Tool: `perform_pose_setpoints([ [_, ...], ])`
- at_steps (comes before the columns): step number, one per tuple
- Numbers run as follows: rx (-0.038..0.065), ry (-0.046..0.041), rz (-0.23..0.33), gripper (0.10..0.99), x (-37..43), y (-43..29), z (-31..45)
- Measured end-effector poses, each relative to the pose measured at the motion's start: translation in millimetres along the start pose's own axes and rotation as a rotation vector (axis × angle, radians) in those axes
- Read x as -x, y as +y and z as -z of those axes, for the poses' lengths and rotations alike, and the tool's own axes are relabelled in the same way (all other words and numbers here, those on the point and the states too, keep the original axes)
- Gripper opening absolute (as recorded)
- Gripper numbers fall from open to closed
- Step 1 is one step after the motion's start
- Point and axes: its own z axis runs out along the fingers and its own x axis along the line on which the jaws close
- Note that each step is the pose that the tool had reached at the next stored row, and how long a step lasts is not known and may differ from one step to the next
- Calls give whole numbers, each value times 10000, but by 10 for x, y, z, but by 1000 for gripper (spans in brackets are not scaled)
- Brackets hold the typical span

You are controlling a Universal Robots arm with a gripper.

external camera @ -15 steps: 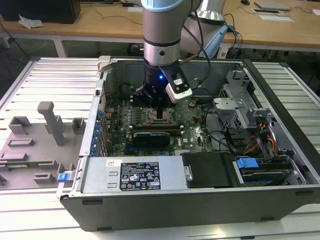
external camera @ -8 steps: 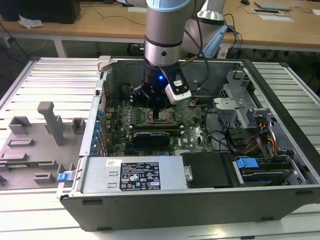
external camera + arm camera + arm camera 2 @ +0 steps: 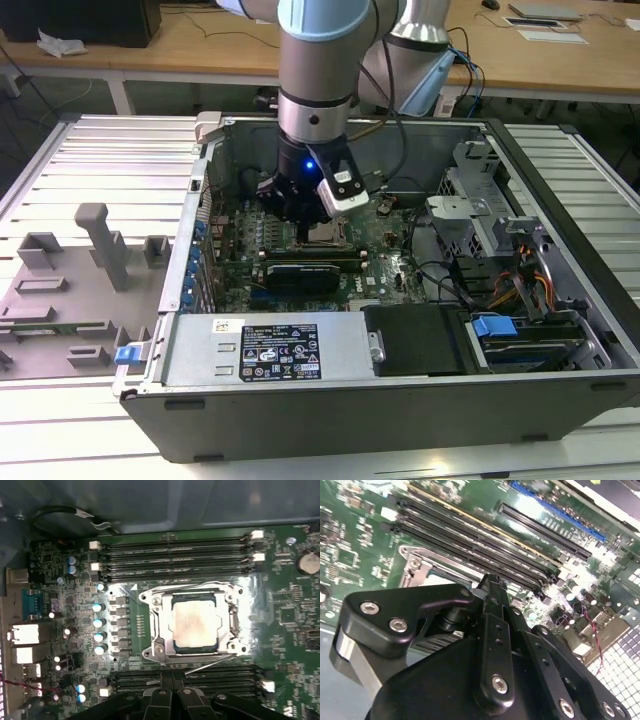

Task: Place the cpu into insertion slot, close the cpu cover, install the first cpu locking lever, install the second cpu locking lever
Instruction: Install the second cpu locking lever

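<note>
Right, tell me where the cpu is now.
The cpu sits in its socket on the motherboard, framed by the cpu cover, between two banks of memory slots in the first wrist view.

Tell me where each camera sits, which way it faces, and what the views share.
Exterior view: off the arm, above the open computer case, showing the arm and gripper over the motherboard.
First wrist view: on the arm, looking down at the cpu under the cpu cover.
Second wrist view: on the arm, grazing along the gripper across the memory slots.
All share the motherboard.

green motherboard [image 3: 65, 610], beige-silver cpu [image 3: 194, 624] in a shiny silver cpu cover [image 3: 159, 625], black gripper [image 3: 490, 587], grey case [image 3: 420, 400], blue clips [image 3: 493, 325]
</note>
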Motion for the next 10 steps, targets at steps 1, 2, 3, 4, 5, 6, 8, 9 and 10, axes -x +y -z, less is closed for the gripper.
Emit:
perform_pose_setpoints([
  [1, 58, 1, 2, 106, -14, -4, -9],
  [2, 121, 2, 7, 106, -18, -10, -14],
  [3, 186, 2, 9, 106, -21, -16, -17],
  [4, 298, 5, 9, 106, -24, -28, -21],
  [5, 406, 10, 11, 106, -25, -38, -23],
  [6, 569, 19, 15, 106, -25, -57, -27],
  [8, 809, 35, 21, 106, -24, -93, -29],
  [9, 1045, 49, 28, 106, -22, -131, -31],
  [10, 1161, 56, 31, 106, -20, -159, -33],
])
